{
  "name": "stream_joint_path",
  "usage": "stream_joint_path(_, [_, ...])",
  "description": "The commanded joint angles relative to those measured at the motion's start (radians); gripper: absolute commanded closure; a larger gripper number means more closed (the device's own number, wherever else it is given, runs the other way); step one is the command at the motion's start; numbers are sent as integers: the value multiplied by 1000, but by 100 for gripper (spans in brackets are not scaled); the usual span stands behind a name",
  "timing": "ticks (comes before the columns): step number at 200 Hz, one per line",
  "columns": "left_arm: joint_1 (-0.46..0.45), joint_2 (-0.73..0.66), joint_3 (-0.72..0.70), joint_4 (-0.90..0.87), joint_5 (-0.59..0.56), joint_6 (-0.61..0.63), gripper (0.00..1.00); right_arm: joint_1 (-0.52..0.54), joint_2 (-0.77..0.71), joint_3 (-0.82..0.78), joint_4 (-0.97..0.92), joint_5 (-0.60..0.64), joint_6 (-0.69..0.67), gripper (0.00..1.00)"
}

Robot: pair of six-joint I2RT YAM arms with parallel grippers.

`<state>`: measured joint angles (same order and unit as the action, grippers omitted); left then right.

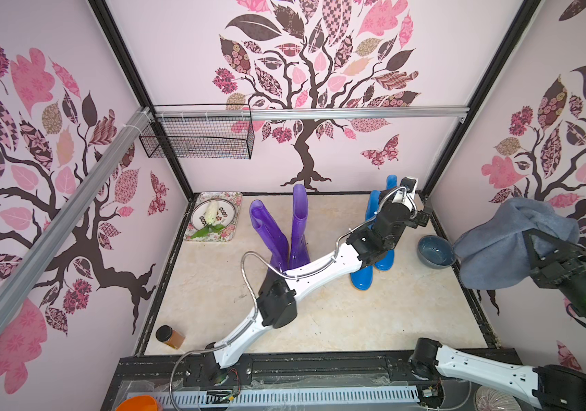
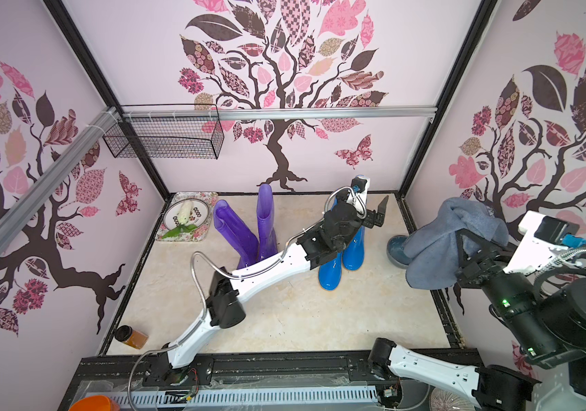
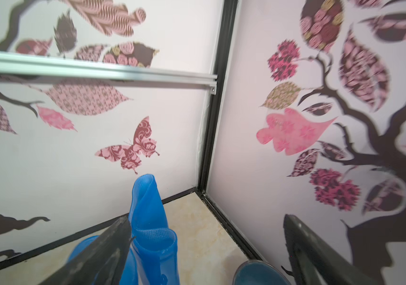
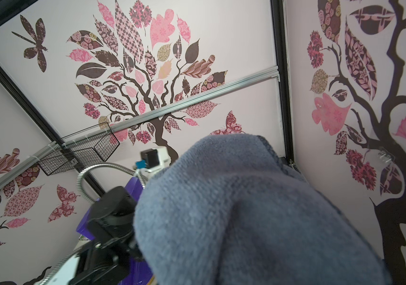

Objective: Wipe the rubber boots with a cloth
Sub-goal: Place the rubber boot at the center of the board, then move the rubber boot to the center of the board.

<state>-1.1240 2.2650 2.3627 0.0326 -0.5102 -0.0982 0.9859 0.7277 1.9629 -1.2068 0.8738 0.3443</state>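
1. Nearest the lens, at 3 o'clock in both top views, hangs the cloth (image 1: 508, 242) (image 2: 441, 245), a grey-blue terry bundle lifted well clear of the floor (image 1: 338, 320).
2. The right gripper (image 2: 466, 245) is clamped on the cloth. Folds drape over its fingers and hide the tips, and in the right wrist view the cloth (image 4: 246, 209) fills much of the lower frame.
3. The left gripper (image 3: 207, 217) stands wide open with nothing between its fingers. Its arm stretches from 6 o'clock across the floor towards 1 o'clock.
4. The blue boots (image 1: 362, 279) (image 2: 354, 256) stand upright at 1 o'clock, side by side and touching.
5. In the left wrist view one finger (image 3: 108, 251) crosses in front of a shaft of the blue boots (image 3: 147, 204); whether it touches cannot be told.
6. The purple boots (image 1: 299, 227) (image 2: 234, 231) stand at 12 o'clock with their feet together. One is upright and the other leans towards 10 o'clock, and the left arm passes in front of their feet.
7. A grey-blue bowl (image 1: 434, 251) sits on the floor at 3 o'clock from the blue boots, near the side wall. In a top view the cloth partly covers the bowl (image 2: 395, 249).
8. A flowered tray (image 1: 234, 199) lies in the 10 o'clock corner.
9. An amber jar (image 1: 172, 337) sits at 7 o'clock.
10. A wire basket (image 1: 199, 142) hangs on the rail at 11 o'clock.
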Motion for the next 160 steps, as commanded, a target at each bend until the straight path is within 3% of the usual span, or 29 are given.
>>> stream_joint_path(1, [-61, -182, -210, -49, -98, 29, 2, -1, -24, -24, -12, -3, 29, 100])
stream_joint_path(26, [-65, -386, -580, -40, -144, -81, 2, -1, -22, -49, -34, -23, 59, 100])
stream_joint_path(53, [-37, -449, -753, -70, -87, -179, 2, -1, -36, -115, -15, -42, 70, 100])
stream_joint_path(84, [-5, -385, -757, -86, -14, -225, 2, -1, -35, -150, -10, -65, 85, 100])
stream_joint_path(142, [81, -235, -654, -111, -27, -203, 3, -1, -31, -135, -31, -64, 90, 100])
stream_joint_path(160, [105, -193, -613, -109, 27, -231, 12, -1, -34, -144, -31, -70, 91, 100])
